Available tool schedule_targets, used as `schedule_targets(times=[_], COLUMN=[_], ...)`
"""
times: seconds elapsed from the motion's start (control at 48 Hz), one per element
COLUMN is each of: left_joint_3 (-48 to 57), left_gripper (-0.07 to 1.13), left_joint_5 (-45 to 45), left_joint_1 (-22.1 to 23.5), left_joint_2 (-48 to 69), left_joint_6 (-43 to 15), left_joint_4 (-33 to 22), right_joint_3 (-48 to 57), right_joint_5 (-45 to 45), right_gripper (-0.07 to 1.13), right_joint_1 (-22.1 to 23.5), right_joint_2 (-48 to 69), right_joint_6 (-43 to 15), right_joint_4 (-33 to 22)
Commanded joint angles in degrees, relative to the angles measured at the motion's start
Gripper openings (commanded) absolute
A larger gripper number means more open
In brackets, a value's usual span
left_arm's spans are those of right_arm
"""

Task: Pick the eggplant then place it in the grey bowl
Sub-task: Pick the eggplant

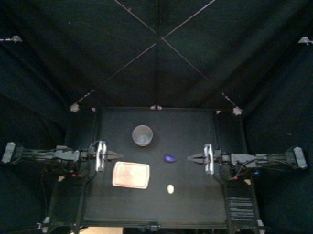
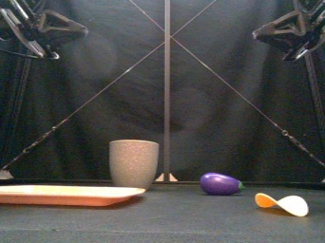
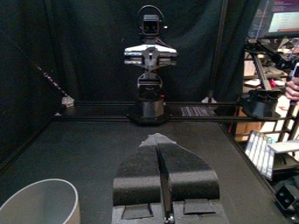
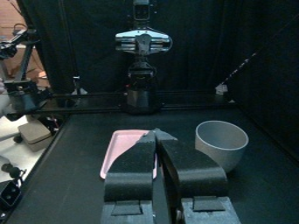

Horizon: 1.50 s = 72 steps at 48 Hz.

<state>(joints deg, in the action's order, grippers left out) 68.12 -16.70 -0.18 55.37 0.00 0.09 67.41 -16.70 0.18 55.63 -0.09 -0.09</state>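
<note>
We judged nothing done. Left gripper (image 3: 156,140), mid-left in the top view, was closed and empty. The grey bowl (image 2: 133,162) stood left of centre. The eggplant (image 2: 219,183) lay on the table right of it, apart. Right gripper (image 4: 159,134), mid-right, was closed and empty. Pick and place remained.

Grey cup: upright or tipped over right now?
Upright: the grey cup stands on its base, rim level at the top, open mouth facing up.

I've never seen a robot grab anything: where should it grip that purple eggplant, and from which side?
Probably across the eggplant's plump middle, from straight above: it lies low on its side, rounded, with clear space around it. The right gripper is nearer.
</note>
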Motion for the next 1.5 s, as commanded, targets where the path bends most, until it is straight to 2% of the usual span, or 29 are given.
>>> schedule_targets(times=[0.021, 0.125, 0.292, 0.396, 0.458, 0.542, 0.604, 0.625, 0.75, 0.812, 0.958, 1.208, 1.5], left_joint_3=[0.4, 0.8, 1.0, 1.0, 1.0, 1.0, 1.0, 1.0, 1.1, 1.1, 1.1, 1.1, 1.1], left_gripper=[-0.05, -0.06, -0.03, -0.03, -0.03, -0.03, -0.03, -0.03, -0.03, -0.03, -0.03, -0.03, -0.03], left_joint_5=[-2.1, -3.2, -3.1, -3.2, -3.2, -3.2, -3.2, -3.2, -3.1, -3.1, -2.9, -2.8, -2.8], left_joint_1=[-1.8, -2.0, -1.9, -1.9, -1.9, -1.9, -1.9, -1.9, -1.9, -1.9, -1.9, -1.9, -1.9], left_joint_2=[-0.1, -0.1, 0.0, 0.0, 0.0, 0.1, 0.1, 0.1, 0.1, 0.2, 0.1, 0.1, 0.2], left_joint_6=[-0.3, -0.3, -0.3, -0.3, -0.3, -0.2, -0.2, -0.2, -0.2, -0.2, -0.2, -0.2, -0.2], left_joint_4=[0.2, 0.3, 0.5, 0.5, 0.5, 0.5, 0.5, 0.5, 0.5, 0.5, 0.5, 0.5, 0.5], right_joint_3=[0.1, -1.4, -8.8, -13.9, -16.0, -17.9, -18.6, -18.8, -19.0, -19.1, -19.9, -20.1, -22.5], right_joint_5=[0.1, 0.1, 1.4, 5.2, 8.6, 14.3, 18.2, 19.8, 22.6, 22.5, 22.6, 22.5, 22.4], right_gripper=[-0.01, 0.02, 0.03, 0.07, 0.13, 0.30, 0.48, 0.58, 0.98, 1.09, 1.00, 1.00, 1.00], right_joint_1=[0.3, 1.4, 3.5, 7.7, 10.5, 13.4, 14.6, 14.9, 14.9, 14.3, 12.4, 9.6, 9.0], right_joint_2=[-2.0, -6.1, -19.0, -28.3, -32.4, -36.7, -39.2, -40.1, -42.7, -43.4, -44.9, -49.4, -56.6], right_joint_6=[-0.2, -1.1, -2.0, -2.0, -2.0, -2.0, -2.1, -2.1, -2.1, -2.1, -2.2, -2.2, -2.2], right_joint_4=[0.4, 1.3, 2.5, 2.3, 2.3, 2.2, 2.3, 2.3, 2.5, 2.5, 3.2, 4.3, 4.2])
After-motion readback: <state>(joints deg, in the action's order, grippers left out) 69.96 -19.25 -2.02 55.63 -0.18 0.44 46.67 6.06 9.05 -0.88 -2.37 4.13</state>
